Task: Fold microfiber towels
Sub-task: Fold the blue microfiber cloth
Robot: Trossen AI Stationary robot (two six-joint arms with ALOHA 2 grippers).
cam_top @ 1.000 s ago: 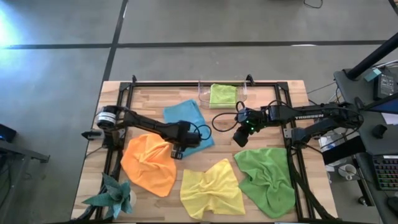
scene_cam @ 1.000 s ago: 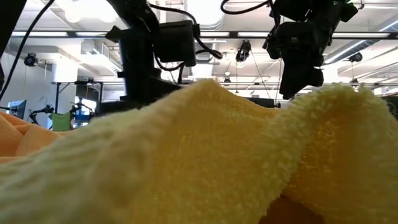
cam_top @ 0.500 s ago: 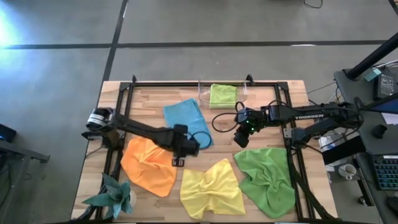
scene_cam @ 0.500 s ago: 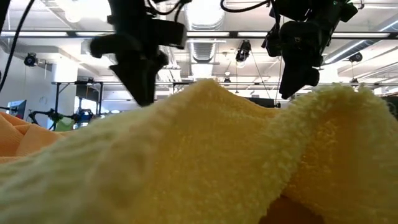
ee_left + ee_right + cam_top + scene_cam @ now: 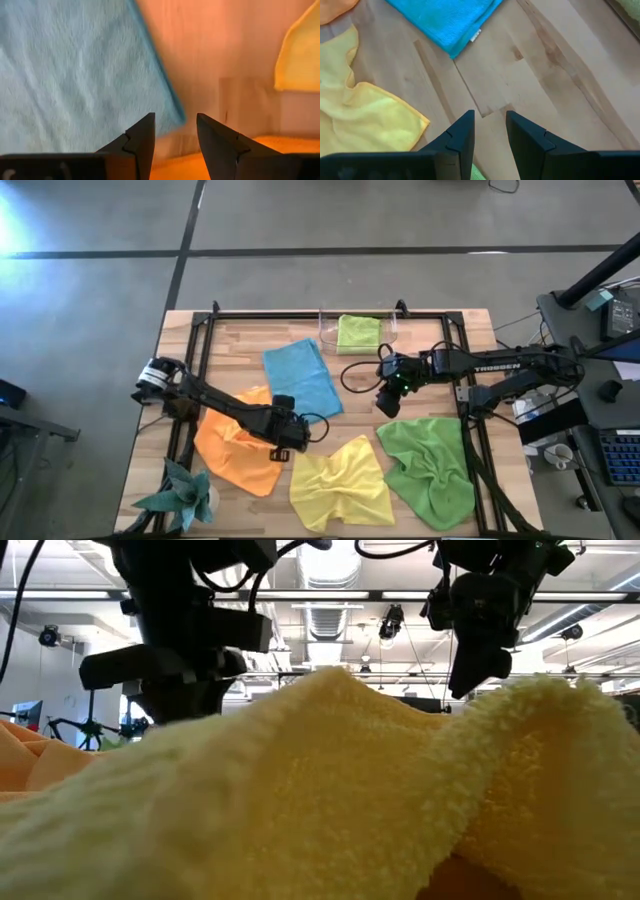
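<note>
The left claw (image 5: pixel 287 438), parted and empty, hangs over the orange towel's (image 5: pixel 235 450) inner edge on the desk (image 5: pixel 440 330), with the yellow towel (image 5: pixel 340 483) just beside, while the right claw (image 5: pixel 386 402), parted and empty, waits near the darker green towel (image 5: pixel 430 470).

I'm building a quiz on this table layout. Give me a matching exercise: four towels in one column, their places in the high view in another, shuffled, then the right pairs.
Towels:
1. blue towel
2. lime green towel
3. orange towel
4. darker green towel

Places:
A. in the clear bin at the table's far edge
B. near right corner
C. partly under the left arm, near left
D. flat, between the two arms, left of centre

Pairs: 1-D, 2-A, 3-C, 4-B
</note>
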